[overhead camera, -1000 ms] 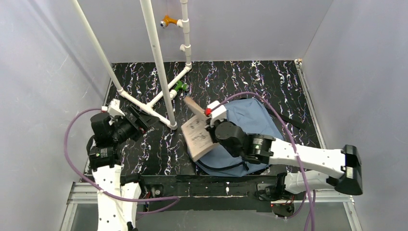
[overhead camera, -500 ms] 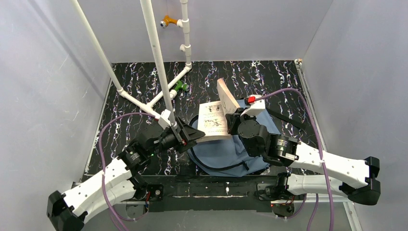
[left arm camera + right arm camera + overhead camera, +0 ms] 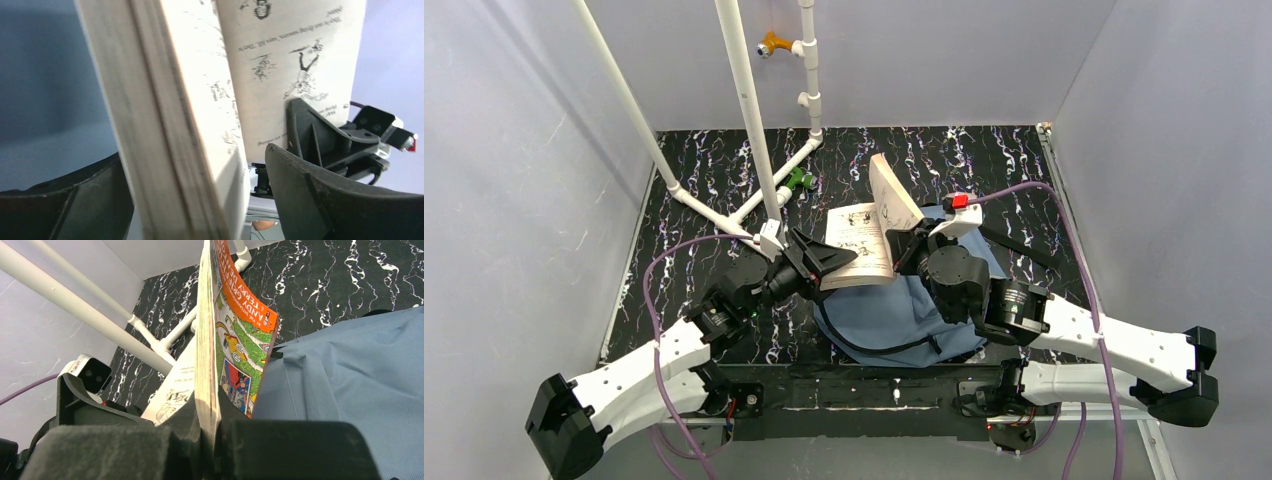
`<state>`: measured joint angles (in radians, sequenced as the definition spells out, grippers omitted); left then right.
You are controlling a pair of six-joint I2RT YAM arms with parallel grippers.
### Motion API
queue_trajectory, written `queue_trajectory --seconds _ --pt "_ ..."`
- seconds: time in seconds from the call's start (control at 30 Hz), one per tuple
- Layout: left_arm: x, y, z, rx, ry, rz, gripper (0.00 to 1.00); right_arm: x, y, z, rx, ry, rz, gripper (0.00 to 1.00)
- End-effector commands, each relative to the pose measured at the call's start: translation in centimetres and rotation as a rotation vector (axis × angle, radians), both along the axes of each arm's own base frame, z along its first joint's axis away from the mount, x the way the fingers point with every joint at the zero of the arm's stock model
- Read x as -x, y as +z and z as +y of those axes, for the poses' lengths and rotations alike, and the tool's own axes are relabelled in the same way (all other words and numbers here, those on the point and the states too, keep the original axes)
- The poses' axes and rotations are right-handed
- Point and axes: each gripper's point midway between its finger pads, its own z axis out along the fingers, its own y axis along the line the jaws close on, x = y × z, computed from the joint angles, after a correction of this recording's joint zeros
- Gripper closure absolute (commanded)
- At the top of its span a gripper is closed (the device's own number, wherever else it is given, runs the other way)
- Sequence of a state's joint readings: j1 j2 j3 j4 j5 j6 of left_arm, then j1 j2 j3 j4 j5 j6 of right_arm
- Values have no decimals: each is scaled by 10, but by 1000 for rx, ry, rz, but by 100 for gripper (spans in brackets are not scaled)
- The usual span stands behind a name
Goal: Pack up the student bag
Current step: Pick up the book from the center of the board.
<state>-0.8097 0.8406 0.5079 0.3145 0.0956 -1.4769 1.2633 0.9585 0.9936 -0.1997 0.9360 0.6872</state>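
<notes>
The student bag (image 3: 894,315), dusty blue with black trim, lies flat on the black marbled table; it also shows in the right wrist view (image 3: 350,380). A paperback book (image 3: 862,240) hangs open above the bag's far left edge. My right gripper (image 3: 904,245) is shut on its upright half, the page block with the orange comic cover (image 3: 235,335), and the fingers (image 3: 212,440) pinch the pages. My left gripper (image 3: 829,262) is open, its jaws standing either side of the book's other half (image 3: 175,140) with a gap on the right side.
A white PVC pipe frame (image 3: 749,130) rises from the table's far left, just behind my left gripper. A green clamp (image 3: 799,180) sits at its base. The bag's black strap (image 3: 1024,250) trails right. Grey walls enclose three sides.
My left arm swung in from the far left to the book and put its open jaws around one half. My right gripper carried the book up and right over the bag, and it stayed open.
</notes>
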Motion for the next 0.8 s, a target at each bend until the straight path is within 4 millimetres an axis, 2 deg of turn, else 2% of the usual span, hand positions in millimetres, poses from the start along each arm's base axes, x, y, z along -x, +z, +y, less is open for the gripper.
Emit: queue_trajectory --seconds 0.0,0.1,0.2,0.37,0.4,0.43,0.53,0.57,0.6,0.77 --pt "3 30 7 79 18 -106 20 2 49 -6 -222 -11 -42 99" --pt "3 30 14 77 41 -138 38 5 38 -4 -180 19 -35 99" --pt "4 24 13 77 38 -128 49 10 31 4 -124 85 -41 99" --pt "4 17 2 60 -12 -132 69 22 25 30 -25 240 -65 99" --pt "5 17 0 54 -26 -147 75 25 24 37 3 282 -74 92" --pt "6 18 -2 50 -39 -164 80 29 24 43 36 332 -87 81" --pt "9 15 -4 37 -64 -184 91 45 24 58 165 497 -133 27" --pt "9 15 -3 40 -61 -194 99 50 26 60 194 538 -140 13" --pt "10 14 -2 39 -59 -199 100 52 27 59 227 563 -154 3" --pt "15 14 11 42 -48 -264 100 51 45 38 307 549 -180 2"
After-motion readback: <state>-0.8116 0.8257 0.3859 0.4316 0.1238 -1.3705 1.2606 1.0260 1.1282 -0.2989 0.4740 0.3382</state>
